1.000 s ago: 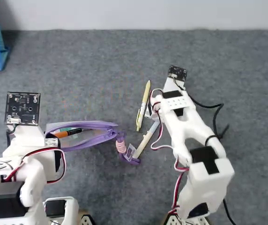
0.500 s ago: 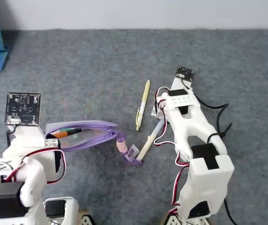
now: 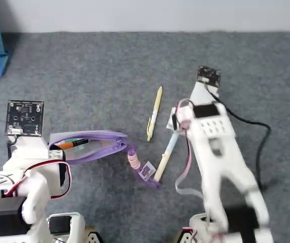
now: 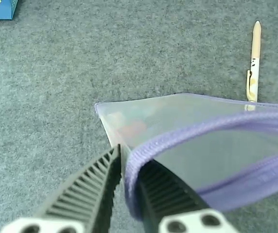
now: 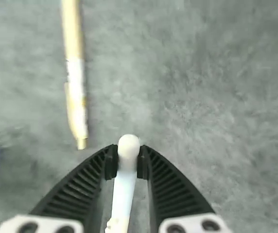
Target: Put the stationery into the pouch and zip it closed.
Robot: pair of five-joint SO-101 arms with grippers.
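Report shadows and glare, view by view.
High view: even, soft light, a faint shadow under the pouch, no glare. Left wrist view: a dim shadow on the carpet beside the left pincer. Right wrist view: the white pen in the right pincer looks brightest.

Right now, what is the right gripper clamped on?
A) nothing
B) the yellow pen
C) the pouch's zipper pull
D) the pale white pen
D: the right gripper has its jaws shut on the end of the pale white pen, while the yellow pen lies free beside it.
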